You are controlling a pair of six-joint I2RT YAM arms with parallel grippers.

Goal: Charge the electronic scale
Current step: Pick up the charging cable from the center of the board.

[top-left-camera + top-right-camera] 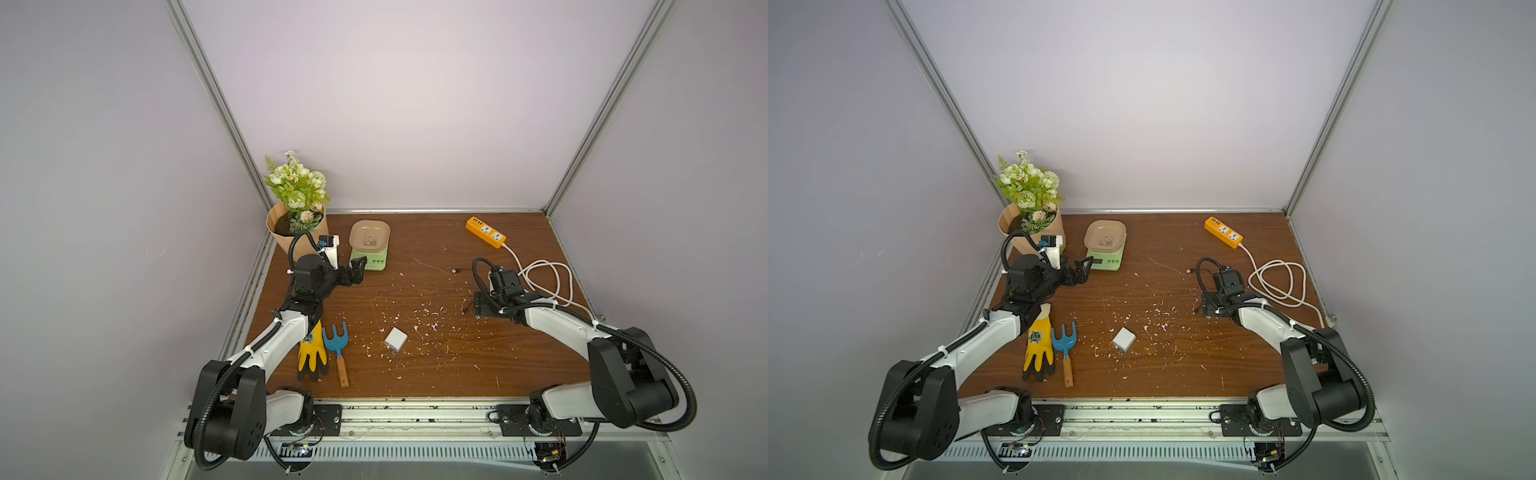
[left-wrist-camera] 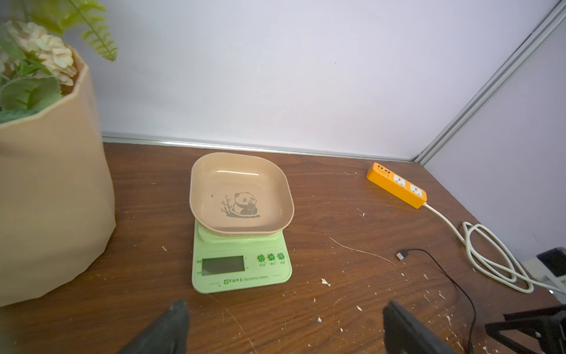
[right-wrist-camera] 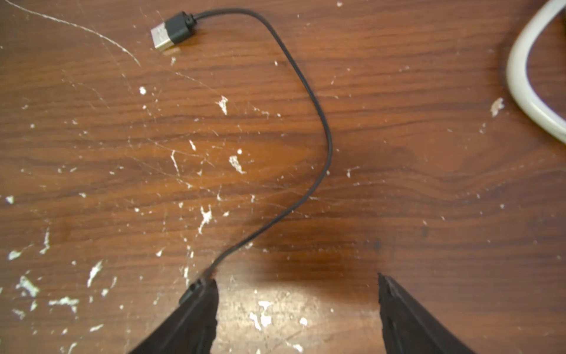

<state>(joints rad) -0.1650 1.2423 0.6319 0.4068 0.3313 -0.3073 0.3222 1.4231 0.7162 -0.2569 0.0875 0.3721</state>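
Electronic scale (image 1: 1105, 249) is seen at the rear of the tabletop (image 1: 1163, 374), beside a potted bouquet (image 1: 1030, 220). Left pincer (image 1: 1082, 270) is held just beside the scale's front, jaws apart. Right pincer (image 1: 1206, 307) is pointed down near a thin black cable (image 1: 1190, 271), between a white adapter (image 1: 1123, 339) and a coiled white cord (image 1: 1277, 282).

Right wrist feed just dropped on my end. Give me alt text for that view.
The right gripper hangs open close above the scratched wooden table, its two fingers spread apart with nothing between them. A thin black USB cable curves from beside one finger to its free plug. A loop of white cord shows at the edge.
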